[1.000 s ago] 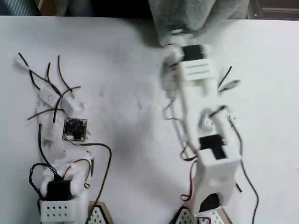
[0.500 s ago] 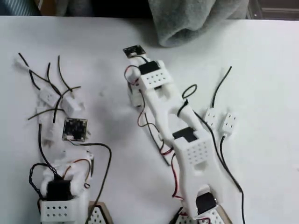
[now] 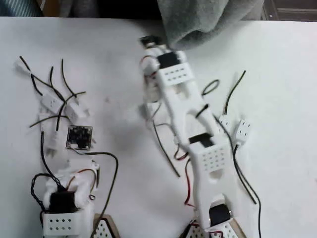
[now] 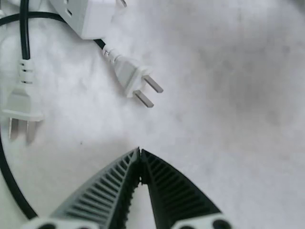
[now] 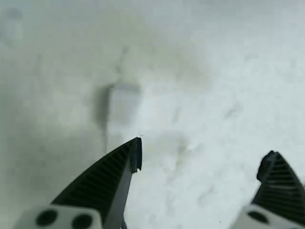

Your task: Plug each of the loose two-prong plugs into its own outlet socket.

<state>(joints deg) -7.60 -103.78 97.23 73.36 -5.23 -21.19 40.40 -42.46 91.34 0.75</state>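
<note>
Several white two-prong plugs (image 3: 74, 110) and small outlet blocks (image 3: 49, 102) on black cords lie tangled at the table's left. Two more white outlet blocks (image 3: 225, 123) (image 3: 242, 130) lie at the right, beside my right arm (image 3: 173, 79), which stretches to the far middle of the table. In the right wrist view my right gripper (image 5: 204, 152) hangs open over bare table, with a blurred small white piece (image 5: 121, 102) just beyond one fingertip. My left gripper (image 4: 139, 153) is shut on nothing, a short way from a plug (image 4: 133, 82) with its prongs toward it; a second plug (image 4: 19, 102) lies alongside.
A grey cloth (image 3: 208, 20) drapes over the table's far edge, close to the right arm's wrist. My left arm (image 3: 62, 198) is folded at the near left corner. A white outlet block (image 4: 90, 14) shows beyond the plug in the left wrist view. Loose black cords run beside the right arm.
My right arm swung from the far right toward the table's middle, uncovering the two right outlet blocks, then shifted slightly back and farther away. The left arm has kept still.
</note>
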